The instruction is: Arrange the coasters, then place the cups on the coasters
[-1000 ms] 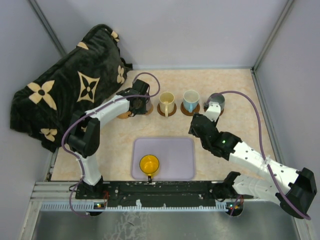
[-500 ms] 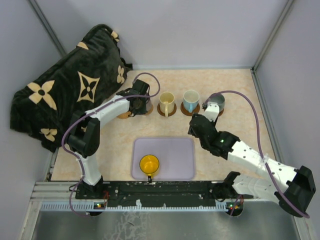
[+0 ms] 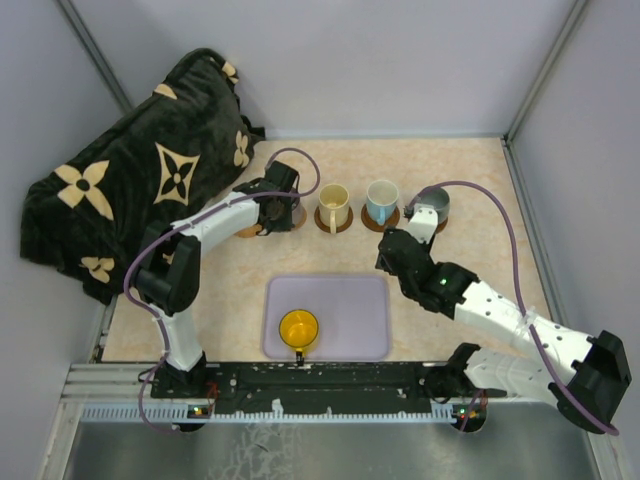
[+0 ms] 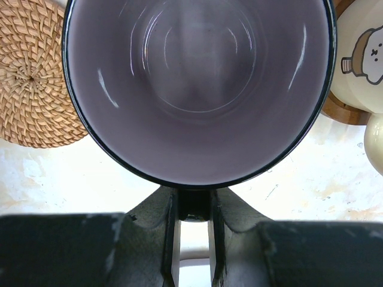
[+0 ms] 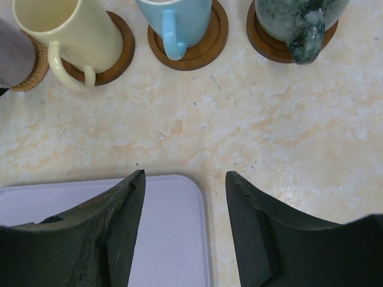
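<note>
My left gripper (image 4: 193, 202) is shut on the handle of the smoky purple cup (image 4: 197, 89), whose inside fills the left wrist view. From above, that gripper (image 3: 281, 211) covers the cup, over a light tan coaster (image 5: 34, 67); I cannot tell if the cup touches it. Another tan woven coaster (image 4: 33, 89) lies bare just to its left. The cream cup (image 3: 333, 204), the white and blue cup (image 3: 381, 199) and the grey-green cup (image 3: 434, 205) each stand on a dark brown coaster (image 5: 206, 45). The yellow cup (image 3: 298, 327) sits on the tray. My right gripper (image 5: 185, 179) is open and empty.
The lavender tray (image 3: 350, 315) lies near the front centre, its right corner under my right fingers (image 5: 257, 227). A black patterned cloth (image 3: 140, 190) is heaped at the back left. Grey walls close in the table on three sides.
</note>
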Robot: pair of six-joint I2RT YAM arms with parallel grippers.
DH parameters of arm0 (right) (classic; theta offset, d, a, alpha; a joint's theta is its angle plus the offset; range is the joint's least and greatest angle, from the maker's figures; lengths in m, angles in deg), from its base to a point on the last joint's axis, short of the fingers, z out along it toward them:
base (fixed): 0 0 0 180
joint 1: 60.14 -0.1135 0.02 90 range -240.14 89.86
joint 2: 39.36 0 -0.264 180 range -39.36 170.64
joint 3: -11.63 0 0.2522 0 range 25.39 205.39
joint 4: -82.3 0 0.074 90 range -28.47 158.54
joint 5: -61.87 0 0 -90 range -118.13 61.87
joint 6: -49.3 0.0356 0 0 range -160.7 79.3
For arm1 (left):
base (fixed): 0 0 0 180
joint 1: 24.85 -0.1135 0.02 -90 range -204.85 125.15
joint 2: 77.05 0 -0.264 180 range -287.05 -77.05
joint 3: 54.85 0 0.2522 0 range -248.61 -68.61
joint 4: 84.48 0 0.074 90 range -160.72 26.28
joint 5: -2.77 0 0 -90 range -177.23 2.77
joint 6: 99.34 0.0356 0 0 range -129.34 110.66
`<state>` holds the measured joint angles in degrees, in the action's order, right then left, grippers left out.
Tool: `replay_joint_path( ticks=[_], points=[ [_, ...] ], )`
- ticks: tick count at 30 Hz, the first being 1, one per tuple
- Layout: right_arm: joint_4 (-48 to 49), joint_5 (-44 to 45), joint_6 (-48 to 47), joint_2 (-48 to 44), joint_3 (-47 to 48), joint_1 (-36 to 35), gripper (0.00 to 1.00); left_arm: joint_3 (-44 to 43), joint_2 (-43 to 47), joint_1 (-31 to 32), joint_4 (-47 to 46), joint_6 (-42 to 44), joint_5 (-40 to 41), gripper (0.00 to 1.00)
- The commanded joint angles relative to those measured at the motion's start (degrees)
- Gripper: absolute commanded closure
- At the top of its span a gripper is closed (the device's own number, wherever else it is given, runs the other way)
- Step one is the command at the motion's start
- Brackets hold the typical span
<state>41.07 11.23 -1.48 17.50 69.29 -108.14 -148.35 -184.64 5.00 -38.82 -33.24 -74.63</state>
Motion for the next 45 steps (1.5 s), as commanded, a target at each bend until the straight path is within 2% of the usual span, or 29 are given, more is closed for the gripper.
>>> replay_joint_path(
  ticks=[1, 19, 32, 37, 42, 45],
  points=[
    [2.47, 0.90, 0.57, -0.26, 1.50, -0.42, 0.43, -0.17, 0.07, -0.22, -3.62, 0.42, 0.23, 1.00],
    [3.11, -0.04, 0.46, 0.50, 1.19, -0.42, 0.43, 1.17, 0.95, -0.23, -6.67, 0.29, 2.16, 1.00],
    [3.29, -0.15, 0.37, 0.76, 1.34, -0.38, 0.43, 1.33, 0.28, -0.23, -5.74, 0.43, 0.55, 0.99],
    [3.36, -0.41, 0.37, 0.93, 1.35, -0.46, 0.43, 1.24, 0.08, -0.17, -5.43, 0.42, 0.66, 0.90],
    [3.34, -0.68, 0.35, 0.97, 1.36, -0.44, 0.43, 1.24, -0.50, -0.18, -5.45, 0.11, 0.42, 0.86],
    [3.29, -0.55, 0.20, 0.97, 1.32, -0.38, 0.43, 1.30, -0.26, -0.22, -5.46, -0.18, 0.32, 0.76]
  ],
)
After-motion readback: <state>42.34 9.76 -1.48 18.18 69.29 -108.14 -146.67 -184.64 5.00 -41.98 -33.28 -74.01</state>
